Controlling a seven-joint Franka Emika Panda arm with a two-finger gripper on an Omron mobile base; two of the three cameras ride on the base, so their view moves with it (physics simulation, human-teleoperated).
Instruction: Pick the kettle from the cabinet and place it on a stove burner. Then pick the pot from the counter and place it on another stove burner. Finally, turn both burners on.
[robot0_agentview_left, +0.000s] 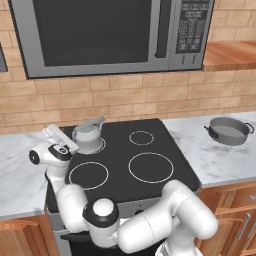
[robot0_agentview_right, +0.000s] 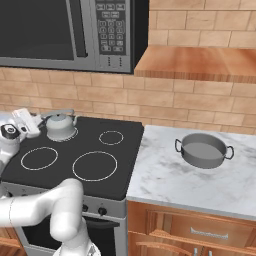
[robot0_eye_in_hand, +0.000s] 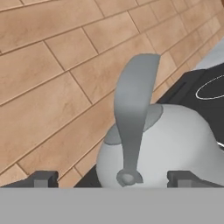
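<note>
Standing open beside the kettle on the rear burner

Sitting on the rear left ring of the stove (robot0_agentview_left: 165, 150), the kettle (robot0_agentview_left: 88, 137) rests upright with its arched handle overhead. The gripper (robot0_agentview_left: 54, 133) hangs just to the kettle's left, fingers spread wide and holding nothing; in the left base view the pale fingers end just short of the kettle's side, though whether they touch it cannot be told. In the hand view the kettle (robot0_eye_in_hand: 162, 148) lies close ahead, its handle rising between the two dark fingertips (robot0_eye_in_hand: 41, 178), the left of which stands clear of the body while the right overlaps it in view. The right base view shows the same pairing, gripper (robot0_agentview_right: 25, 121) at the stove's far left, kettle (robot0_agentview_right: 60, 127) just beside it.

Behind the kettle the brick wall (robot0_agentview_left: 150, 95) stands close, and the microwave (robot0_agentview_left: 107, 35) hangs above the stove. The other three rings are bare black glass. The pot (robot0_agentview_right: 203, 150) sits on the counter (robot0_agentview_right: 165, 185) right of the stove, well apart from the gripper, with bare marble all round it and the cabinet (robot0_agentview_right: 200, 62) shelf overhead. More counter lies left of the stove, under the arm.
</note>
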